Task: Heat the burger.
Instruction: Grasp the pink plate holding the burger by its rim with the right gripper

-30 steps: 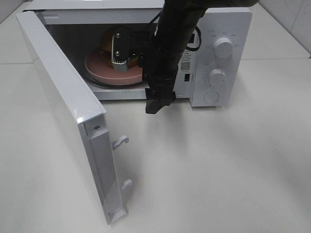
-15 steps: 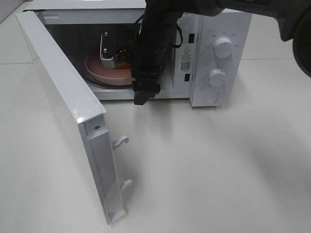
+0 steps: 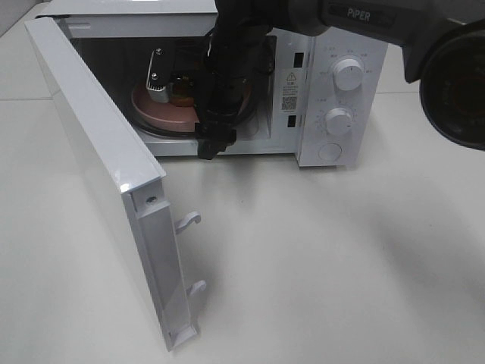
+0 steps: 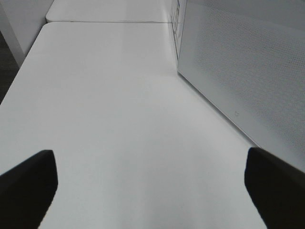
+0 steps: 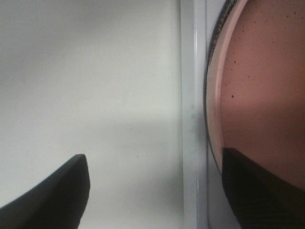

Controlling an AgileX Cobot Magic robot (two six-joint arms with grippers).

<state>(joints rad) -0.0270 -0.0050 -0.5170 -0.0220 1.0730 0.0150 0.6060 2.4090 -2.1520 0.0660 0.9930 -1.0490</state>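
Observation:
The burger (image 3: 182,96) sits on a round pink plate (image 3: 163,114) inside the open microwave (image 3: 341,91). Only a sliver of its orange-brown side shows behind my right arm. My right gripper (image 3: 211,141) hangs at the front lip of the cavity, pointing down. In the right wrist view the right gripper (image 5: 152,191) is open and empty. One fingertip (image 5: 52,191) is over the table and the other is over the pink plate (image 5: 257,86). My left gripper (image 4: 152,186) is open and empty above the bare table, outside the exterior view.
The microwave door (image 3: 98,152) stands wide open to the left, with its latch hooks (image 3: 187,221) sticking out. Its outer face (image 4: 238,62) is beside the left gripper. Control knobs (image 3: 347,74) are on the right panel. The white table (image 3: 341,258) extends in front.
My right arm has swung left across the microwave opening. The gripper tip has moved left and closer to the cavity's front lip. The arm now covers more of the burger.

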